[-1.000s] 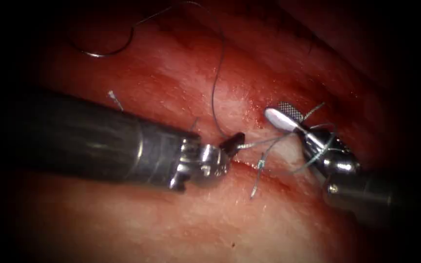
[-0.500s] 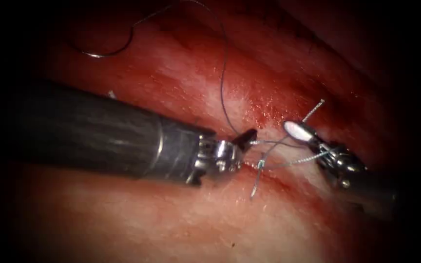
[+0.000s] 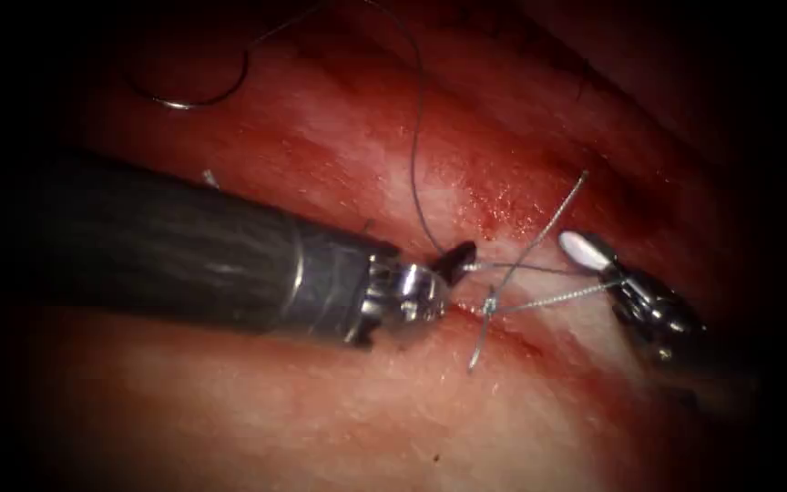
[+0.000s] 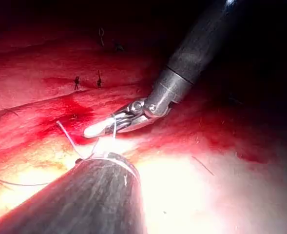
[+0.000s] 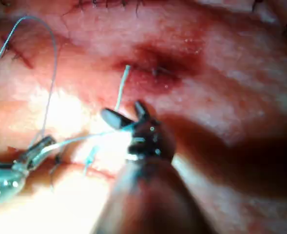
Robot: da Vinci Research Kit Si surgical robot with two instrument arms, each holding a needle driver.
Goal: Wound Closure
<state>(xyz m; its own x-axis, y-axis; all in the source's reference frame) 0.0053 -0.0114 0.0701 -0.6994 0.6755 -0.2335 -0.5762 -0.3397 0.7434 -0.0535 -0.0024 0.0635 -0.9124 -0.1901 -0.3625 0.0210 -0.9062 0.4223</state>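
The curved needle [image 3: 195,98] lies free on the tissue [image 3: 321,419], far to the upper left of the cut [image 3: 526,335], held by neither tool. Its thread [image 3: 416,155] arcs down to my left tool [image 3: 457,259], whose jaws are shut on it beside the knot [image 3: 489,306]. My right tool [image 3: 585,250] stands right of the knot with its jaws open and holds nothing. A strand runs from the knot around the base of its jaws. In the right wrist view the short thread tail [image 5: 121,87] rises just beyond the right tool [image 5: 127,112], and the left tool [image 5: 41,146] grips thread.
The left tool's thick shaft [image 3: 184,251] lies across the tissue left of the cut, with a short cut thread end [image 3: 207,178] beside it. Earlier dark stitch ends [image 4: 98,78] stand farther along the wound. Red fluid wets the tissue around the knot.
The right tool drew back to the right and its wide-open jaws narrowed. The left tool shifted slightly right. The strands between knot and tools straightened and the tail swung up.
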